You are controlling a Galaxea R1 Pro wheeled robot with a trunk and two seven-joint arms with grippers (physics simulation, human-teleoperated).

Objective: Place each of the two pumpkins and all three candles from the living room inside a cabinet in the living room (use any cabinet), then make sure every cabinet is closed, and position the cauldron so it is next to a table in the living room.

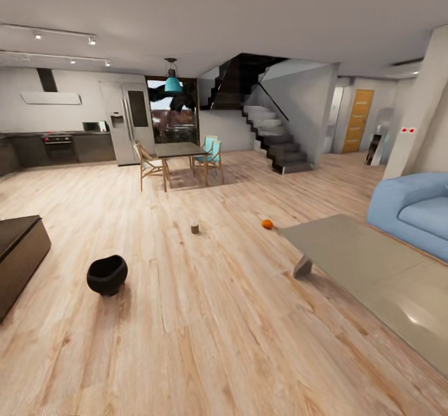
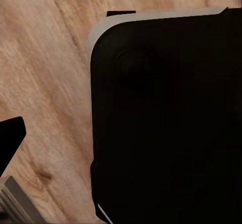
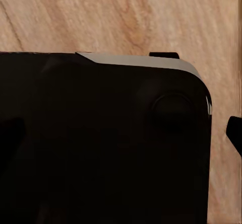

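Claw fingers unreadable; cabinet (image 1: pixel 18 254) cut off beside cauldron (image 1: pixel 107 274).

Pale wood-plank floor (image 1: pixel 205 316), white walls, blue sofa (image 1: pixel 414 210), dark staircase (image 1: pixel 274 132), dining set (image 1: pixel 180 160), teal pendant lamp (image 1: pixel 173 83), kitchen units (image 1: pixel 59 145).

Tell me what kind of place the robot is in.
An open-plan home, by the look of it: a living area with a blue sofa and low grey table, a kitchen with a fridge at the back, and a staircase.
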